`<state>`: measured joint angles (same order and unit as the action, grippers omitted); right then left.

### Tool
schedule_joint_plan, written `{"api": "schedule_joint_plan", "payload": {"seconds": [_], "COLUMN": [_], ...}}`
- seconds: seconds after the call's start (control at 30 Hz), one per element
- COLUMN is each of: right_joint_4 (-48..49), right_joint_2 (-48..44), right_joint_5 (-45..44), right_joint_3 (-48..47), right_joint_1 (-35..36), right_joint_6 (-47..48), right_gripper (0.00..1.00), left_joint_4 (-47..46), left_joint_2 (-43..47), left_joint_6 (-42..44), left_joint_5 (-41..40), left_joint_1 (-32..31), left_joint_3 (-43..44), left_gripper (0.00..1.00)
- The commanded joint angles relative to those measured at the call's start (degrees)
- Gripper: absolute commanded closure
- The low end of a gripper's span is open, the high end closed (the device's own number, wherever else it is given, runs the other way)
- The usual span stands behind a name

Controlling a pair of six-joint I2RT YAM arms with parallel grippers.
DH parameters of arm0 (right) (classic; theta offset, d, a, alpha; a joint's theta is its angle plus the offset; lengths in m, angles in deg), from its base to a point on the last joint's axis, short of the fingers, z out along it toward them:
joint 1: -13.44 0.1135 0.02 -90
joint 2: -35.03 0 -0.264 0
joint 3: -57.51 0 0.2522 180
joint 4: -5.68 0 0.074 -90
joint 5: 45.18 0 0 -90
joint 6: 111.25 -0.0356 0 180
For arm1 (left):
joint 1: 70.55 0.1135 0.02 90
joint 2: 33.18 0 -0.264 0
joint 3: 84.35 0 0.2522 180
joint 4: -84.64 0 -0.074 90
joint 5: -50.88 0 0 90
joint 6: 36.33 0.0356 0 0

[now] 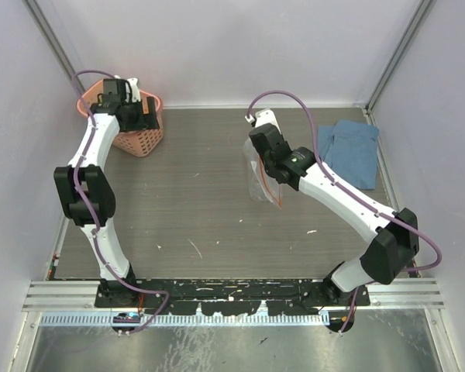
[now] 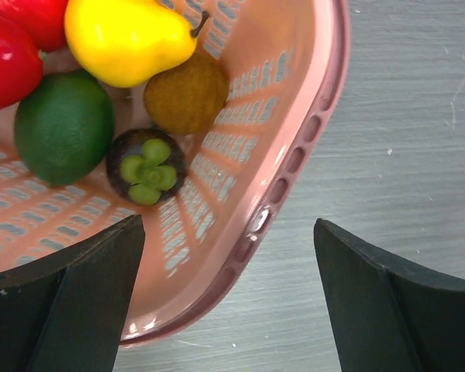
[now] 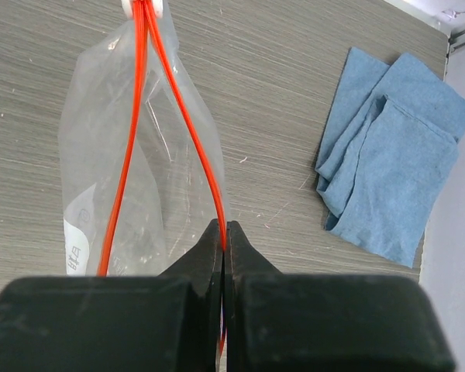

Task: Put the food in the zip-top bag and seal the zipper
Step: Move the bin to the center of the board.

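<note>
The food lies in the pink lattice basket (image 2: 294, 155): a yellow pear (image 2: 124, 35), a green lime (image 2: 62, 124), a dark mangosteen (image 2: 146, 164), a brown fruit (image 2: 187, 91) and red pieces (image 2: 8, 54). My left gripper (image 2: 229, 302) is open above the basket's rim, holding nothing; it shows over the basket in the top view (image 1: 128, 101). My right gripper (image 3: 225, 232) is shut on one side of the orange-red zipper (image 3: 205, 167) of the clear zip-top bag (image 3: 108, 178), whose mouth gapes open. The white slider (image 3: 143, 6) is at the far end. The bag (image 1: 262, 180) hangs mid-table.
A folded blue cloth (image 1: 350, 151) lies at the back right, right of the bag; it also shows in the right wrist view (image 3: 391, 155). The basket (image 1: 139, 128) stands at the back left by the wall. Side walls close in both edges.
</note>
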<state>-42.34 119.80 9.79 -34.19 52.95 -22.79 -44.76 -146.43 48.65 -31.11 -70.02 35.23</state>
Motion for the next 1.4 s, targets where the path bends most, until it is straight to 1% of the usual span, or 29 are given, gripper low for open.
{"api": "schedule_joint_plan", "payload": {"seconds": [0.0,0.3,0.47,0.6,0.8,0.97,1.03,1.17,1.23,1.37], "right_joint_4": [1.7,2.4,2.9,3.4,3.3,3.9,3.9,3.8,3.8,4.1], "right_joint_2": [0.0,-0.8,-1.9,-2.3,-2.5,-2.8,-2.6,-2.6,-3.0,-3.5], "right_joint_5": [-0.3,0.6,1.1,1.6,1.7,2.2,2.4,2.0,1.7,2.2], "right_joint_3": [-0.2,0.9,1.4,1.7,2.0,2.4,2.5,2.7,3.0,3.4], "right_joint_1": [-0.2,-0.2,-0.2,-0.2,-0.2,-0.2,-0.2,-0.2,-0.2,-0.2], "right_joint_6": [0.7,0.6,0.4,0.4,0.3,0.4,0.4,0.5,0.5,0.4], "right_gripper": [1.0,1.0,1.0,1.0,1.0,1.0,1.0,1.0,1.0,1.0], "left_joint_4": [4.1,5.0,5.9,6.9,8.5,10.2,11.8,11.4,10.7,5.8], "left_joint_2": [2.8,9.1,12.5,15.4,20.7,23.9,24.8,26.1,26.7,27.6], "left_joint_6": [1.7,-4.9,-8.2,-9.7,-10.1,-9.3,-9.9,-11.7,-12.4,-13.6], "left_joint_5": [6.2,10.6,10.7,10.5,9.8,6.8,5.3,2.7,-2.0,-11.6], "left_joint_1": [-0.5,-0.5,-0.9,-1.7,-2.4,-2.4,-2.4,-2.4,-2.4,-2.4], "left_joint_3": [1.3,-6.9,-11.4,-14.5,-19.4,-20.9,-20.2,-17.1,-16.2,-16.7], "left_gripper": [0.09,0.09,0.12,0.12,0.12,0.12,0.11,0.09,0.07,0.05]}}
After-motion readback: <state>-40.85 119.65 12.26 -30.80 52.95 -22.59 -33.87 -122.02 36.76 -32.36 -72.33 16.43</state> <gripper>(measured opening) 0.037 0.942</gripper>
